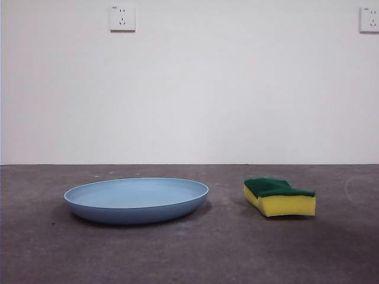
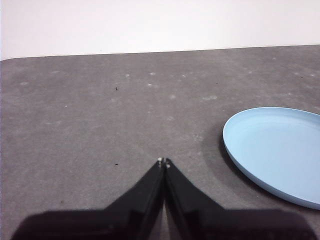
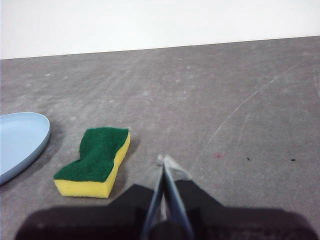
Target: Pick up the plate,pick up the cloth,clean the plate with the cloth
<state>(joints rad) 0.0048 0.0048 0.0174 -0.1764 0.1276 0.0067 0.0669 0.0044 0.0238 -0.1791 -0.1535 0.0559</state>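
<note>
While plate (image 1: 136, 200) and sponge (image 1: 279, 197) lie untouched, left gripper (image 2: 164, 162) and right gripper (image 3: 164, 161) seem pressed together, empty.

Front camera: table height, level toward white wall, close to round light-blue matte plate (image 1: 136, 200) and yellow foam sponge with green scouring layer (image 1: 279, 197). Wrist cameras: above grey tabletop (image 2: 100, 115), angled down. Left shares plate (image 2: 275, 150); right shares sponge (image 3: 95, 160), plate edge (image 3: 20, 140).

The plate (image 1: 136, 200) is plain light blue, unpatterned. The sponge (image 1: 279, 197) is yellow foam under a dark green top layer. The table (image 1: 195, 248) is mottled dark grey with pale flecks. Both grippers' jaws are black.
</note>
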